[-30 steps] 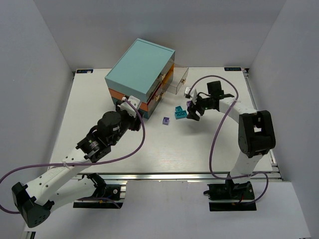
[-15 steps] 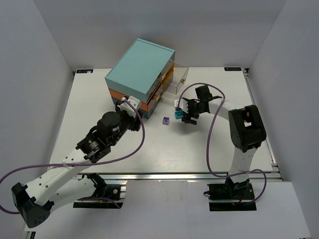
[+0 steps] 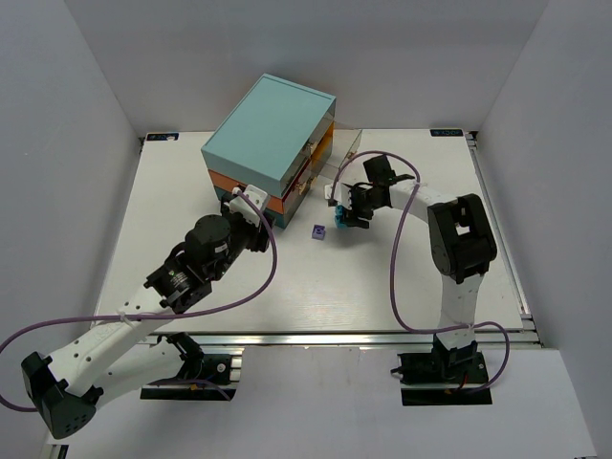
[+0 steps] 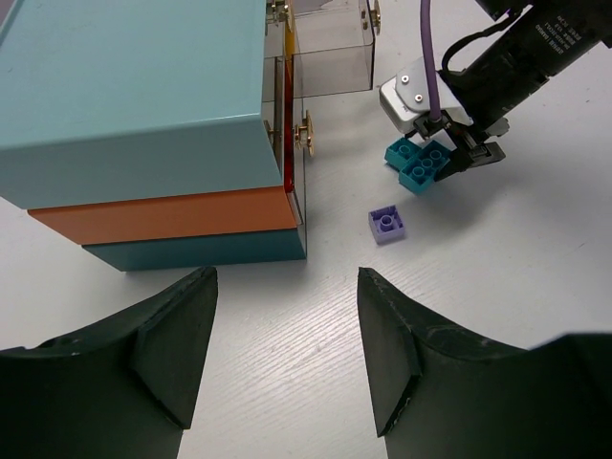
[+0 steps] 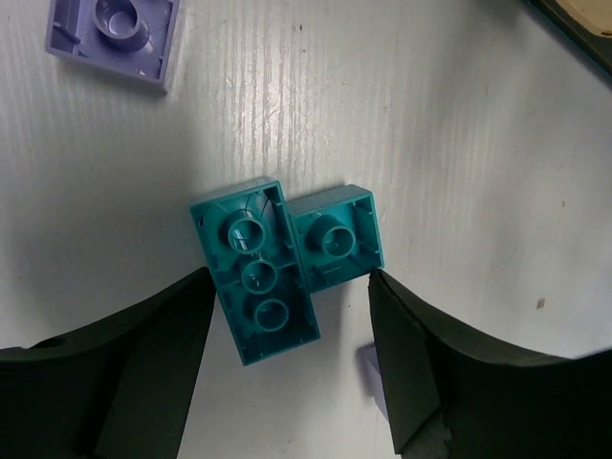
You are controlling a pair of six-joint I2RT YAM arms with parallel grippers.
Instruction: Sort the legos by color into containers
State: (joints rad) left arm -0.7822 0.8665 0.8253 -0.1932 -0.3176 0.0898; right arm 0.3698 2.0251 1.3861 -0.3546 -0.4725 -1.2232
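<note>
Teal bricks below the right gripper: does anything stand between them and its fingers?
Almost nothing: the right gripper straddles the two teal bricks, open. Only a lavender bit peeks out beside one finger, apart from the bricks.

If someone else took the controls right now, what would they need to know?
Left gripper: open, empty, hovering near the chest.
Right gripper: open, fingers either side of two teal bricks, not closed on them.
Lavender brick lies loose beside them on the table.
One clear drawer is pulled out; contents unclear.
Left to sort: at least these three bricks.
</note>
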